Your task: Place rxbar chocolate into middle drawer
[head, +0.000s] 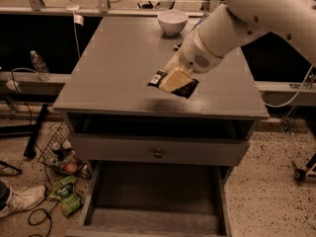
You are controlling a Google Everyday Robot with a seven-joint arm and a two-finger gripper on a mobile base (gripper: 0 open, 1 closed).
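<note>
The rxbar chocolate (189,87), a flat bar in a dark wrapper with a pale label patch at its left end, is held tilted just above the front middle of the grey cabinet top (123,68). My gripper (175,78), with tan fingers, is shut on the bar; the white arm reaches in from the upper right. The middle drawer (158,194) is pulled out at the bottom of the view, below and in front of the bar, its grey floor bare.
A white bowl (173,21) stands at the back of the cabinet top. A closed drawer front with a round knob (158,153) sits above the open drawer. Floor clutter lies at the left: a green bag (64,194), a shoe (19,202), a wire basket (59,149).
</note>
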